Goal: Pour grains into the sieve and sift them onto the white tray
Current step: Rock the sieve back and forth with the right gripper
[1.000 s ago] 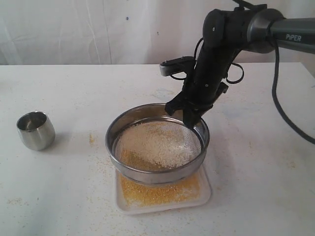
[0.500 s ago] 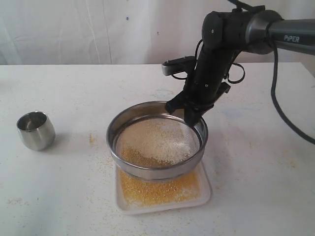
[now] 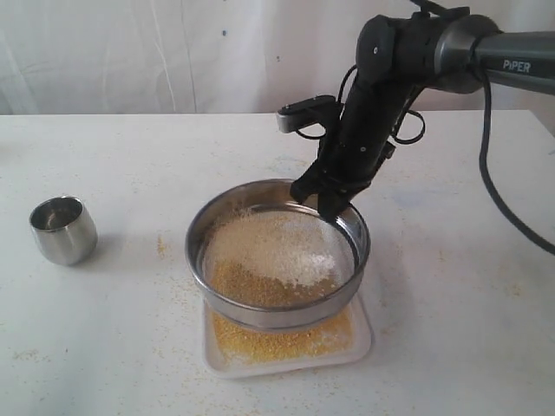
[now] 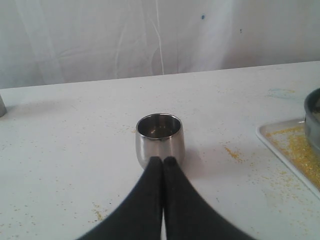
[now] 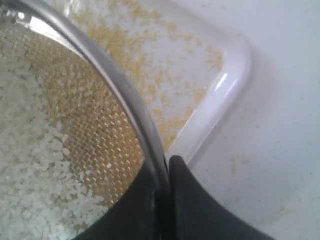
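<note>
My right gripper (image 3: 329, 206) is shut on the far rim of the sieve (image 3: 217, 299), holding it just above the white tray (image 3: 364, 334). One finger is inside the rim and one outside, as the right wrist view shows at the gripper (image 5: 167, 162) on the sieve's steel rim (image 5: 125, 90). The grains (image 3: 273, 251) lie on the mesh, white kernels with yellow granules near the front. Fine yellow granules cover the tray (image 5: 230, 95). My left gripper (image 4: 163, 161) is shut and empty, well back from the steel cup (image 4: 160, 137).
The small shiny steel cup (image 3: 62, 229) stands upright at the left of the white table (image 3: 130, 347). Yellow granules are scattered on the table around the tray. A white curtain hangs behind. The tray's corner (image 4: 272, 137) shows in the left wrist view.
The sieve has shifted and tilted a little in my right gripper; the white kernels slid toward the right side of the mesh, and more yellow granules show at the front. The left arm is still.
</note>
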{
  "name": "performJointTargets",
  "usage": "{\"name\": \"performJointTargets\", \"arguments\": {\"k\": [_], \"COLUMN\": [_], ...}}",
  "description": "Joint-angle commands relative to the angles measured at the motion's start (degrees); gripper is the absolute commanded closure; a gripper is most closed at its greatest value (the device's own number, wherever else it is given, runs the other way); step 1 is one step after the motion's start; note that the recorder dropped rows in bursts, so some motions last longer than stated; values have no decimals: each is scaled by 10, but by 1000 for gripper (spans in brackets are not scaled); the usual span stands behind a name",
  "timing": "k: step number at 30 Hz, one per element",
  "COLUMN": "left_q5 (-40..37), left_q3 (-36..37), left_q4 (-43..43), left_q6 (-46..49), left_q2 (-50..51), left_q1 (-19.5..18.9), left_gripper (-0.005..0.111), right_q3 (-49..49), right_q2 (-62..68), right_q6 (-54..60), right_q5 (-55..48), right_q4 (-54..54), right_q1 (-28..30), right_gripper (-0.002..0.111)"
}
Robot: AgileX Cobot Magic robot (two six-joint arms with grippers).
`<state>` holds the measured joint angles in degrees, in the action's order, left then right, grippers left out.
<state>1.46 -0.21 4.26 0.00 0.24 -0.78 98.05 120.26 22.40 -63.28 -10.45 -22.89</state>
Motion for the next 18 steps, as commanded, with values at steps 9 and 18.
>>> {"name": "performJointTargets", "arguments": {"k": [9, 18], "left_q5": [2, 2], "left_q3": [2, 2], "left_q4": [0, 0], "left_q6": [0, 0], "left_q2": [-2, -2], "left_q1": [-3, -3], "left_gripper": [107, 107], "right_q3": [1, 1], "right_q2": [-7, -9], "right_q6": [63, -73], "right_q5": [-40, 0], "right_q4": [-61, 21], "right_q1": [-3, -3], "right_gripper": [108, 108]}}
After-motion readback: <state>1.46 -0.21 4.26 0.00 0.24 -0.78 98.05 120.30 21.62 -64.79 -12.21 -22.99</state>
